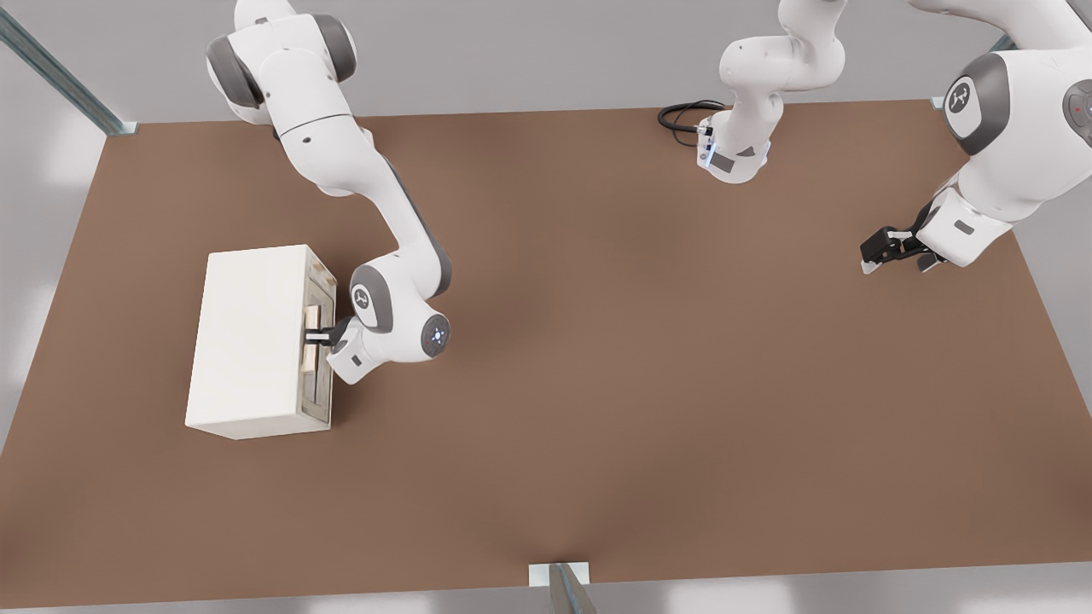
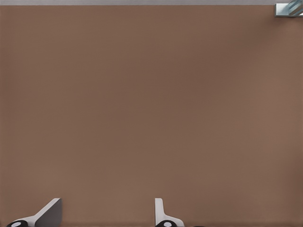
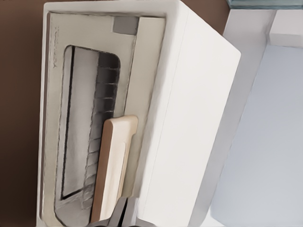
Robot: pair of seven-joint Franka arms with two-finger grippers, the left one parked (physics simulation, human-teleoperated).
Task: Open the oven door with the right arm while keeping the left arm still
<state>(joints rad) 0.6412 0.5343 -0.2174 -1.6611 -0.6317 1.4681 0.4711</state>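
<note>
On brown bench (image 1: 597, 341), front view's left: cream oven (image 1: 247, 341), rigid, likely light, may slide. Oven door (image 1: 317, 341) shut. Right arm (image 1: 375, 213) alongside. Handle (image 3: 113, 165) best hold. Claw (image 1: 314, 336) shut at handle.

The right arm (image 1: 341, 153) is seen on the front view's left, descending from its shoulder at the top edge, bent at a grey-banded elbow, and folded low so that the wrist lies nearly level. A round cap with a lit button face is turned toward the camera. The black tool (image 1: 317, 334) is pointed sideways toward the front view's left, with its fingers (image 1: 314, 338) closed together at the pale bar handle (image 3: 111, 170). In the right wrist view only the tool's tip (image 3: 120, 215) is shown.
</note>
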